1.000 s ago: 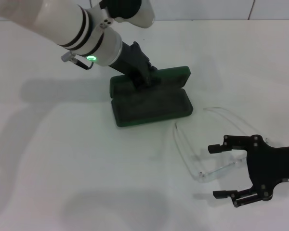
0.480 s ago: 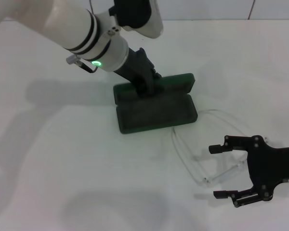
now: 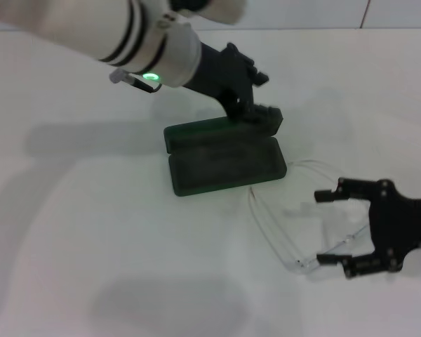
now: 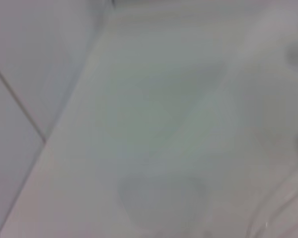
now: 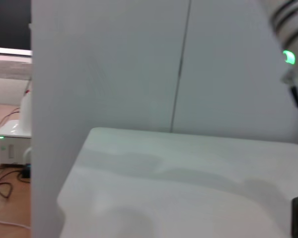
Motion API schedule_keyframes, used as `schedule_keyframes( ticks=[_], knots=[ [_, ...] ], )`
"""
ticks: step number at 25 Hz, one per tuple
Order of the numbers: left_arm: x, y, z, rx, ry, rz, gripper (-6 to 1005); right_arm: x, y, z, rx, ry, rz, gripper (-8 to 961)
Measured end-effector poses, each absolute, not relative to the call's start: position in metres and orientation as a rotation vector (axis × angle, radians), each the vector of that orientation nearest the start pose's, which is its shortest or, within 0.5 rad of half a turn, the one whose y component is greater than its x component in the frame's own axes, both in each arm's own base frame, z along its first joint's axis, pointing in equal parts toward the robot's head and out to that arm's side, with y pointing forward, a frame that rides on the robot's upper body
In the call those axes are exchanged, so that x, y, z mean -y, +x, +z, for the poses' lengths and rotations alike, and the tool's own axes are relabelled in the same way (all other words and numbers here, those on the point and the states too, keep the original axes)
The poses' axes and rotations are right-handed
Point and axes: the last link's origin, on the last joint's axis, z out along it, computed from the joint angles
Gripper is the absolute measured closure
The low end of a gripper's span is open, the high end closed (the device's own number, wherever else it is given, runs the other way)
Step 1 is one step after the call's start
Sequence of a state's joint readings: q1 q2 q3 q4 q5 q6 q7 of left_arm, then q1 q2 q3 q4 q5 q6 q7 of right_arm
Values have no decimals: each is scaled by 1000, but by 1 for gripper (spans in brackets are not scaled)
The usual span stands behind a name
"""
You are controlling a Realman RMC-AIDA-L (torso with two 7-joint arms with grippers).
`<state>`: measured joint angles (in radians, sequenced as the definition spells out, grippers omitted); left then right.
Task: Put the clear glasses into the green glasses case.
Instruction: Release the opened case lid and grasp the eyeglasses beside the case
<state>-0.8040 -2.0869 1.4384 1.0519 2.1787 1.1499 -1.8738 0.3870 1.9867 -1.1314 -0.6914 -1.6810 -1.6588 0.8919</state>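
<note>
The green glasses case point(image 3: 224, 163) lies open on the white table, its lid point(image 3: 196, 130) tipped back on the far side. My left gripper point(image 3: 251, 104) hangs at the lid's right end, dark against it, and I cannot tell whether it touches. The clear glasses point(image 3: 270, 228) lie just right of and nearer than the case, arm tips toward the case. My right gripper point(image 3: 321, 228) stands open at the glasses' right side, one finger point(image 3: 328, 196) beyond them and the other point(image 3: 331, 258) nearer, close to the lens edge point(image 3: 337, 245).
The tabletop point(image 3: 112, 246) is white, with a tiled wall point(image 3: 302, 14) behind it. In the right wrist view a white panel point(image 5: 54, 124) stands at the table's end, and the left arm's green light point(image 5: 288, 57) shows at the edge.
My left arm has swung right and lifted from the middle of the lid to its right end. The case slid slightly right. My right gripper moved toward the back and slightly right.
</note>
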Motion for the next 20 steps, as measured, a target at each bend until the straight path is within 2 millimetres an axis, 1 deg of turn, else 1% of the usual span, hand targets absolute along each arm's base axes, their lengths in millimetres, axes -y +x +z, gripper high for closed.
schedule_keyframes(
  ticks=[1,2,4,5,7,9,12,15,16,17,20],
  knots=[
    [-398,-97,-50,-3,-2844,-47,507,-287,261,1,178,-2875,713,110],
    [-393,-99,-43,14,-2828,-142,484,-290,259,4,184,-2862,716,110],
    [-382,-111,-28,68,-2787,-373,440,-299,255,14,198,-2837,711,110],
    [-377,-116,-23,94,-2765,-477,440,-304,252,20,204,-2834,699,110],
    [-368,-133,-14,159,-2702,-667,439,-318,243,34,236,-2870,641,110],
    [-360,-158,-8,258,-2623,-809,439,-328,233,45,301,-2941,552,110],
    [-350,-190,-9,424,-2544,-924,439,-340,216,61,400,-3057,364,110],
    [-345,-212,-11,509,-2497,-969,438,-351,199,74,456,-3112,123,110],
    [-345,-212,-11,509,-2497,-969,438,-355,193,76,475,-3119,46,110],
    [-337,-226,-12,535,-2460,-1006,438,-357,186,76,498,-3132,-49,110],
    [-333,-233,-12,549,-2436,-1040,437,-359,170,71,559,-3147,-258,110]
  ],
)
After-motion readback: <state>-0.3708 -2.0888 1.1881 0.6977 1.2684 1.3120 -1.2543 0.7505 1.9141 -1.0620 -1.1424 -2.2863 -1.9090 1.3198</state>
